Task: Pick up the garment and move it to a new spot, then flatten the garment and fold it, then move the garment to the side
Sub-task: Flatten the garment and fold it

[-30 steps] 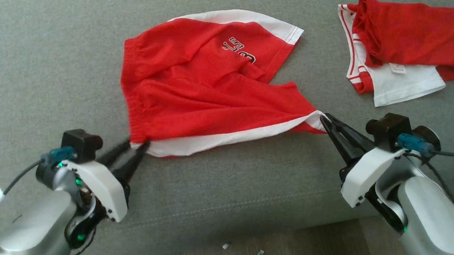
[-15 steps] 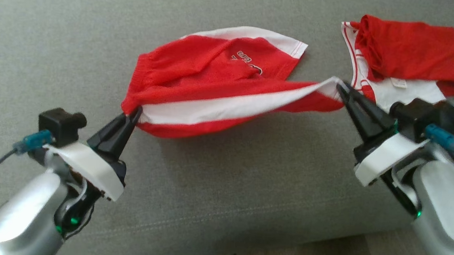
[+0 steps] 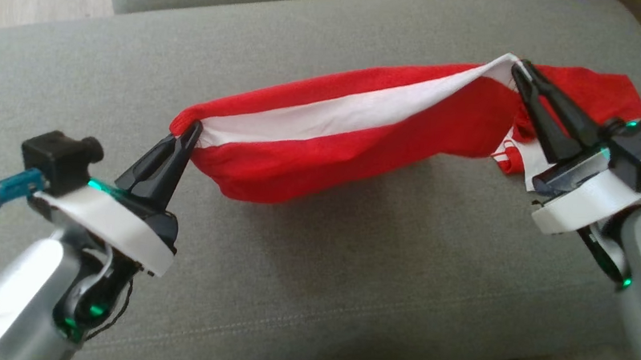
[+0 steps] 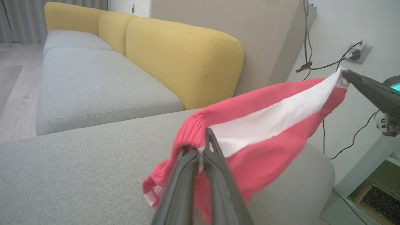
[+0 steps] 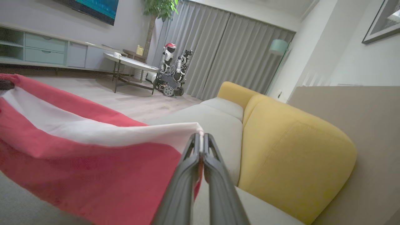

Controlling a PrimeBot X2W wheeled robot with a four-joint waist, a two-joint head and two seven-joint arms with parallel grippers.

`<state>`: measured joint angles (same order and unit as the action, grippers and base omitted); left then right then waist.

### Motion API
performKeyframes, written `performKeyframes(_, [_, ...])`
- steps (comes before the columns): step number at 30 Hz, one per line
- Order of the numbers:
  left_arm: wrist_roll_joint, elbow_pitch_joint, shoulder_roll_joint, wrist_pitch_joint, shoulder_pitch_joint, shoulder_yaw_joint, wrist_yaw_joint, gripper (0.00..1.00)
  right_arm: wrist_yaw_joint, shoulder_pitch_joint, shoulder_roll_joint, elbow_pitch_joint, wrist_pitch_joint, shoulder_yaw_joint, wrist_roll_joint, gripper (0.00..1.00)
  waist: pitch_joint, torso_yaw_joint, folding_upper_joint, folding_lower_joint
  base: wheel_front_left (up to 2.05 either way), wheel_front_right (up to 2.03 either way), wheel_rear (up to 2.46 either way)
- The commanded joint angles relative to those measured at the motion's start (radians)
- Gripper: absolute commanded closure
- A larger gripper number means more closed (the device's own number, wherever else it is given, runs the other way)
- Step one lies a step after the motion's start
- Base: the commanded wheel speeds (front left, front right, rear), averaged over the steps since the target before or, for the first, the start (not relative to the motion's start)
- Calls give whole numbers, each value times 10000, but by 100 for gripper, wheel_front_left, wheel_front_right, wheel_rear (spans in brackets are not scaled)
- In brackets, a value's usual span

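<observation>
A broad grey fabric sofa seat [image 3: 312, 282] with rounded corners carries everything here. A stitched seam [image 3: 287, 317] runs along its near edge. At the far right corner lies a bunched red garment with white striped trim [image 3: 613, 91], resting flat on the fabric and partly hidden. Over the middle of the seat sags a red garment with a broad white band [image 3: 357, 148], a soft shadow beneath it; whether its lowest fold touches the fabric I cannot tell.
</observation>
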<state>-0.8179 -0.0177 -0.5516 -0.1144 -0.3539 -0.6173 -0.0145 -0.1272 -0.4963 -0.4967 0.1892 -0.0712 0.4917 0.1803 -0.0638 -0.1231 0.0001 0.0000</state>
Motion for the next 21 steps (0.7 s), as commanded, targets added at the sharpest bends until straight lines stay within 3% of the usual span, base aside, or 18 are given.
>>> performKeyframes(1, [-199,-564,-482,91,-332,695,-134,100,-35,-196,-229,-495,102,-70,-68,100,123,-21,-1,0,0,0,0])
performKeyframes(6, [-595,-1402,-725,682,-560,1033,-473,100,-35,-518,-402,-991,503,60,29,100,135,-24,-1,0,0,0,0])
performKeyframes(11, [-840,-1544,-753,1773,-1983,1203,-613,100,-35,-1772,-713,-1120,982,266,404,100,-269,64,-1,0,0,0,0])
performKeyframes(16, [-941,-875,-787,3011,-4368,1492,-668,100,-35,-4086,-860,-666,1395,825,1084,100,-1402,82,-1,0,0,0,0])
performKeyframes(21, [-752,692,-148,3725,-7372,1470,-452,100,-35,-6979,-741,685,1535,1543,1570,100,-2858,312,-1,0,0,0,0])
